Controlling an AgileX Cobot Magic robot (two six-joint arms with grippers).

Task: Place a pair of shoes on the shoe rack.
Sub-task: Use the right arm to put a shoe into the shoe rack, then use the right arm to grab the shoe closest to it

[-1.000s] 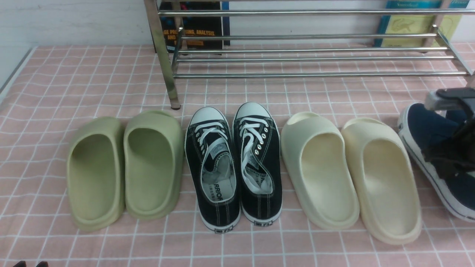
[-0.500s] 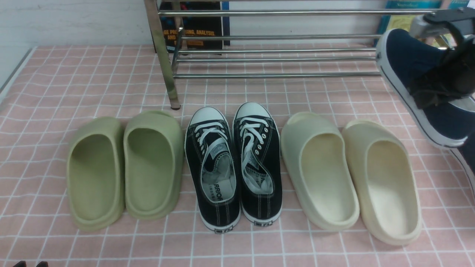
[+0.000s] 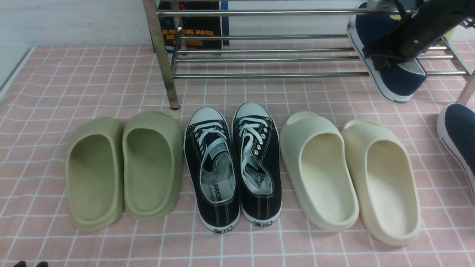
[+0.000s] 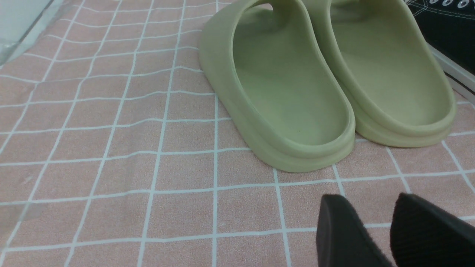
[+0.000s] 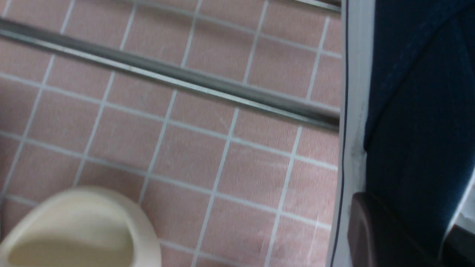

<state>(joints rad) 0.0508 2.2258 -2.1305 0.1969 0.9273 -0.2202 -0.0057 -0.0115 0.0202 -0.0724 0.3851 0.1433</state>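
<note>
Navy sneaker (image 3: 375, 40) beneath tilted right claw (image 3: 382, 61)

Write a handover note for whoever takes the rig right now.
Right gripper: closed on one navy slip-on, held at the shoe rack.
Left gripper: open, empty, near the green slides.
Other navy slip-on: on the floor, right of the cream slides.
Done: one shoe gripped and lifted.
Left: set it on the rack and release, then bring its mate.
</note>
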